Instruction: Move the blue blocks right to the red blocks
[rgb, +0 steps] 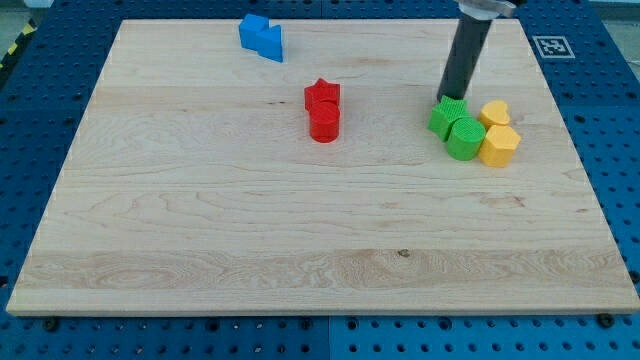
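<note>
Two blue blocks sit touching each other near the view's top, left of centre. Two red blocks sit together near the middle: a red star above a red cylinder. The blue blocks lie up and to the left of the red ones, with a clear gap between the pairs. My tip is at the view's right, touching the top edge of a green block, far from the blue blocks. The dark rod rises from it toward the top of the view.
A green cylinder sits next to the green block. Two yellow blocks sit just right of the green ones. The wooden board lies on a blue perforated table; a fiducial marker is at the top right.
</note>
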